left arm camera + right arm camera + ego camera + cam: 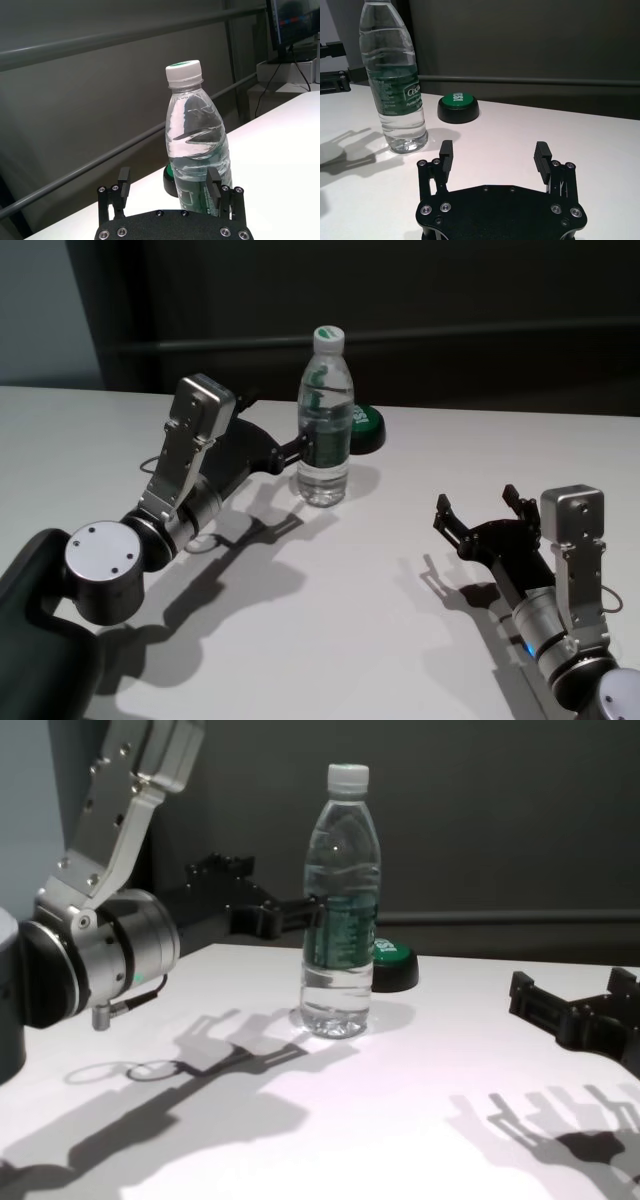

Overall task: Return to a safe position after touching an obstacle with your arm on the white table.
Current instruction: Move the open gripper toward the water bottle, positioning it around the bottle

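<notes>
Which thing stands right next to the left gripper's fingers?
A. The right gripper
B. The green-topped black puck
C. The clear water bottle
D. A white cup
C. The left gripper has its open fingers right at the label band of the upright water bottle; the puck sits behind the bottle, and the right gripper hovers far to the side.

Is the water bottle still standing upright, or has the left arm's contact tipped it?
Upright. The water bottle stands on its base on the white table, cap on top, in the head and chest views. The open left gripper is right beside it.

Lab or office: monitor [295, 25], cables, bare dark wall.
</notes>
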